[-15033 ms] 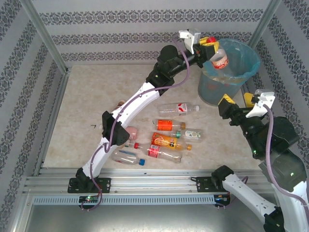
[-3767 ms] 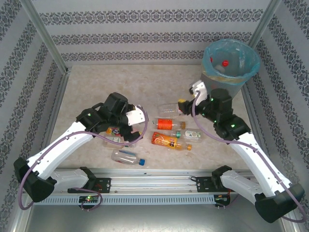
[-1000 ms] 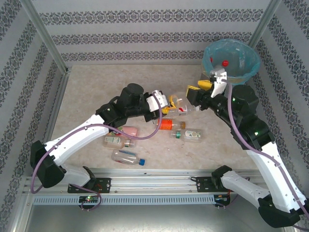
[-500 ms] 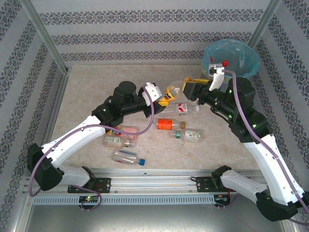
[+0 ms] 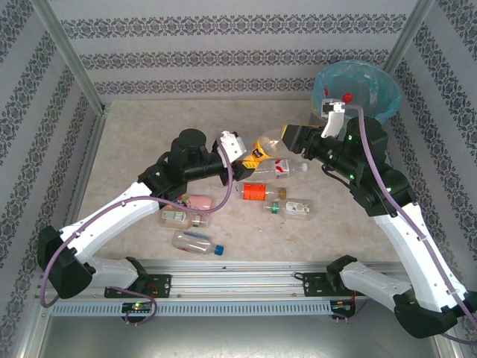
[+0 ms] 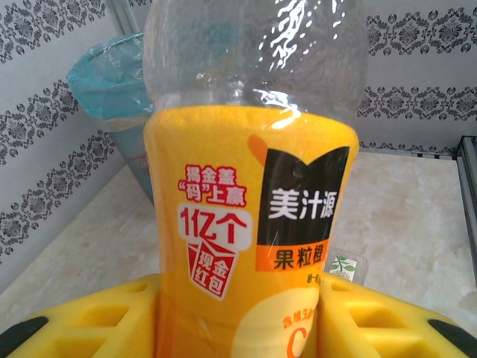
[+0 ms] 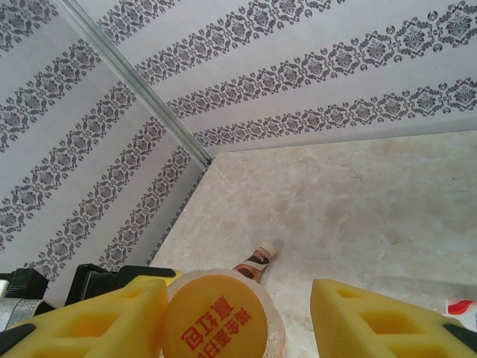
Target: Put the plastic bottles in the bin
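Left end effector [image 5: 248, 155] pinches the orange-labelled bottle [image 5: 265, 146] by its body, above the worktop [image 5: 141, 134]. Right end effector [image 7: 238, 302] is spread around the bottle's orange cap [image 7: 215, 317] — one finger touching it. The bin [image 5: 391, 93] is just behind.

label of orange bottle [image 6: 246, 246]: 美汁源 on black; 果粒橙 below; 1亿个, 现金红包 in red | orange cap [image 7: 216, 317]: red printed characters, unclear

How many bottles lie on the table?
6: red bottle, orange bottle, green bottle at centre; pink bottle, white bottle, blue-capped bottle by left arm. Possible brown one; arms may hide more.
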